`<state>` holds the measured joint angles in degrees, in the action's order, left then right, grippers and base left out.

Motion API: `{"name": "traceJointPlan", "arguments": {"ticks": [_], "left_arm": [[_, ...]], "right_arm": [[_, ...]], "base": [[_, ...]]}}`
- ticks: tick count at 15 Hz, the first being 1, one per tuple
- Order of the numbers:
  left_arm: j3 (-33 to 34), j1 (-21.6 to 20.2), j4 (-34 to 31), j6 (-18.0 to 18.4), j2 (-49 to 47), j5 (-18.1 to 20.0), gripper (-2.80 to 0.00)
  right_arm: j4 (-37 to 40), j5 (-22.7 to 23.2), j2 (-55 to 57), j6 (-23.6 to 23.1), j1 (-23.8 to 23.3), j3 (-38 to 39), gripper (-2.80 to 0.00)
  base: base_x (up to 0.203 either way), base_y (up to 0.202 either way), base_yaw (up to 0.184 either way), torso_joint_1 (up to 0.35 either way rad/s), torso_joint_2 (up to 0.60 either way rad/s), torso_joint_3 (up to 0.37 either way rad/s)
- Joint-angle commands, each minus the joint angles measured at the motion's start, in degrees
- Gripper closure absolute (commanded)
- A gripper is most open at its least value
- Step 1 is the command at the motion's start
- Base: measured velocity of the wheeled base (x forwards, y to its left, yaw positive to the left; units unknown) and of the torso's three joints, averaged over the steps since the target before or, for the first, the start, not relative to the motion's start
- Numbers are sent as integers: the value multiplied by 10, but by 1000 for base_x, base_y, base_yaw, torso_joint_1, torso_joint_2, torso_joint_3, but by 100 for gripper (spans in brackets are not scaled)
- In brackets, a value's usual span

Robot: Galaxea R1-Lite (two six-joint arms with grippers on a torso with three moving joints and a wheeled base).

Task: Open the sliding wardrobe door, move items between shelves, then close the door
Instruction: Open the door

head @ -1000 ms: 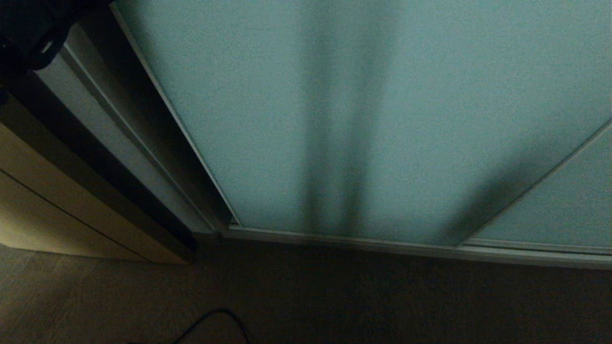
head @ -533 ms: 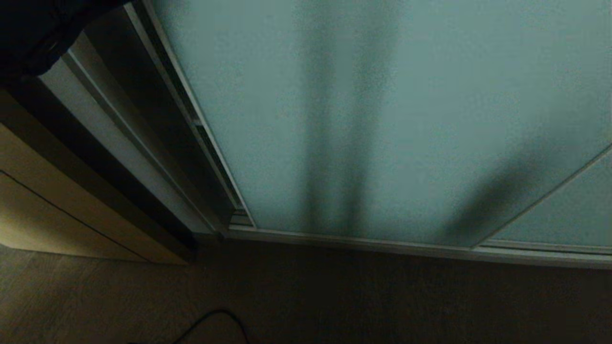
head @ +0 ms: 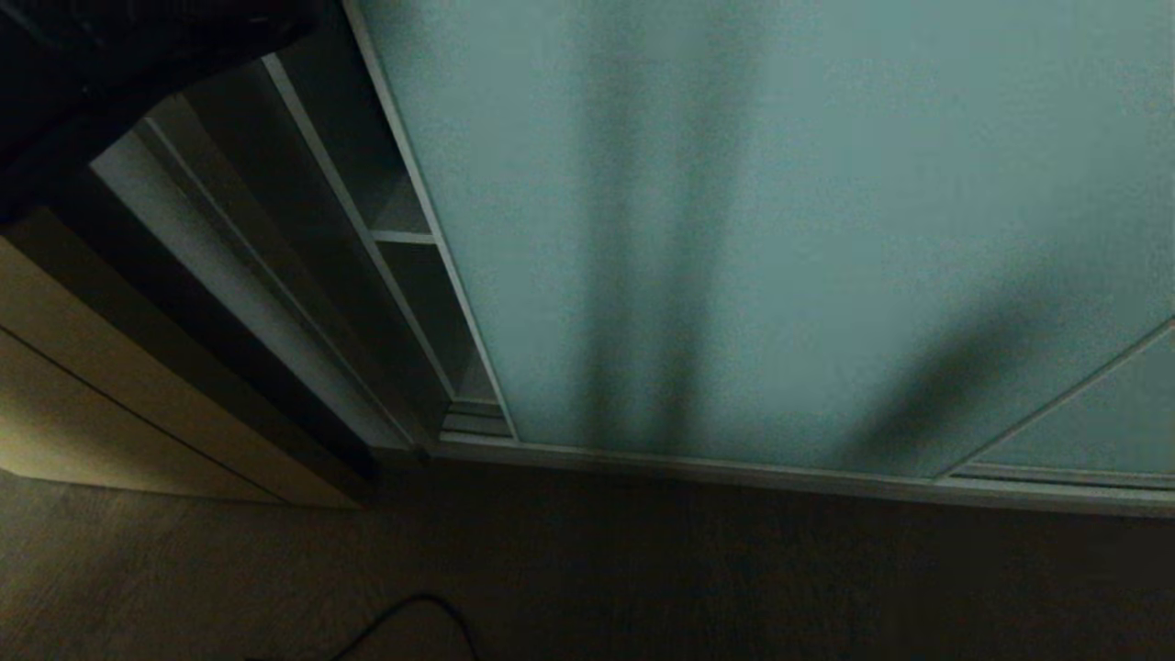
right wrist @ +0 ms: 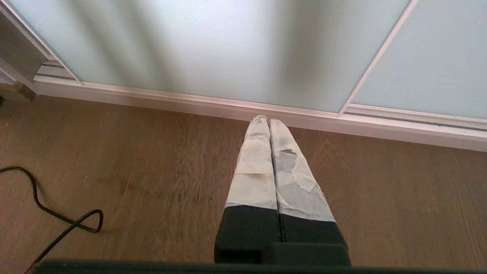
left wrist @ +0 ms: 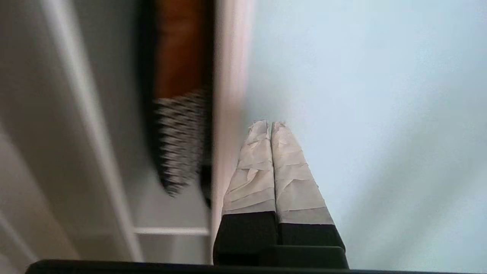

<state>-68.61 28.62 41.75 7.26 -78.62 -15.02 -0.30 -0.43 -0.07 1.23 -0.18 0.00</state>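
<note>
My left claw [left wrist: 270,123], pinched shut and empty, at the sliding wardrobe door [left wrist: 361,95].
Only its wrist view shows a striped item [left wrist: 182,140] at nine o'clock; my right claw [right wrist: 269,120], shut, hangs over the floor [right wrist: 152,171].

the left gripper [left wrist: 269,127], fingertips pressed together, lay against the sliding wardrobe door [left wrist: 361,95] just beside its frame edge. beyond that edge a narrow gap stood open onto the shelves [head: 402,236], partly blocked by a striped item [left wrist: 180,140]; the door panel barred everything on the gripper's other side.
</note>
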Motion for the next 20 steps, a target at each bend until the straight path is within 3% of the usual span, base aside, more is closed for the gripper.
{"name": "traceJointPlan", "arguments": {"ticks": [1, 7, 9, 11, 15, 20], "left_arm": [[34, 41, 3, 14, 50, -1, 0], [60, 56, -11, 24, 147, 26, 0], [52, 54, -25, 21, 158, 21, 0], [29, 43, -48, 12, 152, -7, 0], [-30, -16, -44, -4, 66, -44, 0], [-114, -28, -18, -9, -67, -50, 0]], "right_arm": [[0, 0, 0, 0, 0, 0, 0], [0, 0, 0, 0, 0, 0, 0], [0, 0, 0, 0, 0, 0, 0], [0, 0, 0, 0, 0, 0, 0], [0, 0, 0, 0, 0, 0, 0], [0, 0, 0, 0, 0, 0, 0]], "base": [[0, 0, 0, 0, 0, 0], [0, 0, 0, 0, 0, 0], [0, 0, 0, 0, 0, 0], [0, 0, 0, 0, 0, 0], [0, 0, 0, 0, 0, 0], [0, 0, 0, 0, 0, 0]]}}
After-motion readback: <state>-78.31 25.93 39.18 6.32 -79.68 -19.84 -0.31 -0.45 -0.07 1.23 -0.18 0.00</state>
